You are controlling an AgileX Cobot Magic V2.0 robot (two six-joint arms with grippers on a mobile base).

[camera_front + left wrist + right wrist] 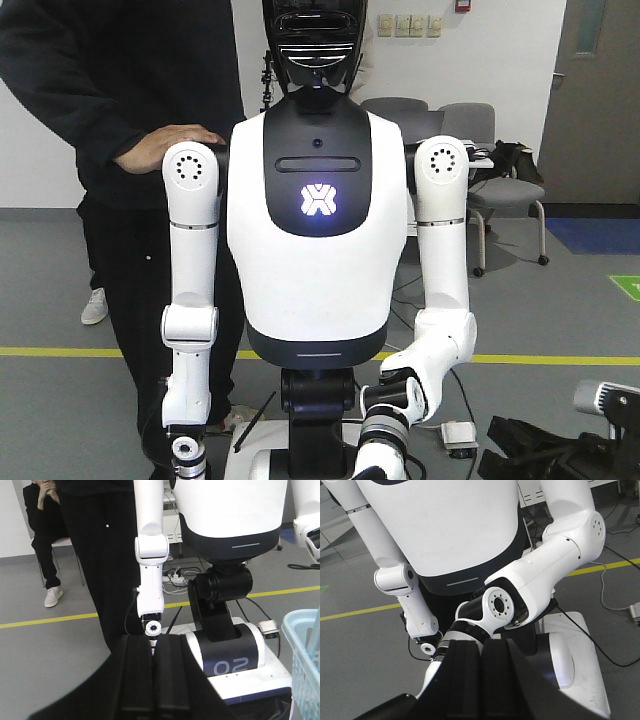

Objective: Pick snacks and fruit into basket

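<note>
**Both grippers shut and empty-looking, basket rim at the edge of one view**

From my station the biggest thing on screen is the robot's white torso (318, 250), with a black chest panel and a glowing white emblem (318, 200). Behind it stands a person in black (120, 150), one hand (170, 142) resting on the robot's shoulder. The floor is grey with a yellow line (60, 352) across it. Grey chairs (500, 190) sit further back by the wall.

In the left wrist view I see the robot's black pedestal marked "02" (230, 665) on a white base. One white forearm (150, 565) hangs straight down in front of the person's dark trousers. A second person sits on a chair (42, 530) in the far corner.

The basket (300, 645) shows only as a pale blue slatted wall and rounded rim at the right edge of that view, just beside the pedestal. I cannot see into it, and no snacks or fruit appear in any view.

The left gripper (154, 680) fills the bottom of its view, its two black fingers pressed together with nothing between them. The right gripper (481, 680) looks the same, fingers closed flat against each other, with the bent white elbow (545, 575) just above.
</note>
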